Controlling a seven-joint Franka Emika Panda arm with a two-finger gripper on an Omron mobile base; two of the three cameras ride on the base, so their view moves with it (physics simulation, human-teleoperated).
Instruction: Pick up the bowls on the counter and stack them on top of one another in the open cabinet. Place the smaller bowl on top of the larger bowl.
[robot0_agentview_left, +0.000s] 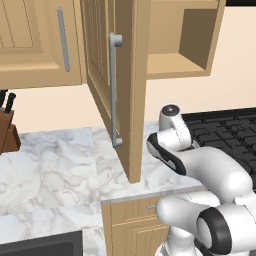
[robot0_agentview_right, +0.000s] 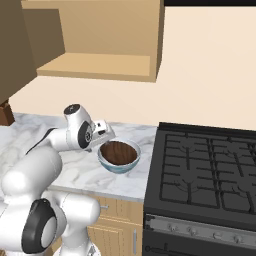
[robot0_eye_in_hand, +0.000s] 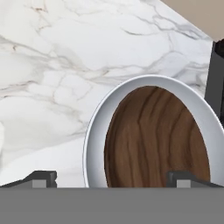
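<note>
Gripper (robot0_eye_in_hand: 112, 178) is standing fully open w/ nothing held, hanging low over the left rim of the white bowl (robot0_agentview_right: 109, 163); one fingertip (robot0_eye_in_hand: 41, 178) is sitting outside the rim over bare worktop (robot0_eye_in_hand: 48, 78), the other over the bowl's inside. Brown bowl (robot0_agentview_right: 119, 152) is already nesting inside the white one, and the pair is sitting on the worktop near its front edge, just left of the stove (robot0_agentview_right: 210, 170). Cabinet (robot0_agentview_right: 100, 67) is hanging above w/ door (robot0_agentview_left: 107, 85) swung open, its shelf bare. Knife block (robot0_agentview_left: 7, 131) is standing toward the worktop's far left, by the wall.
</note>
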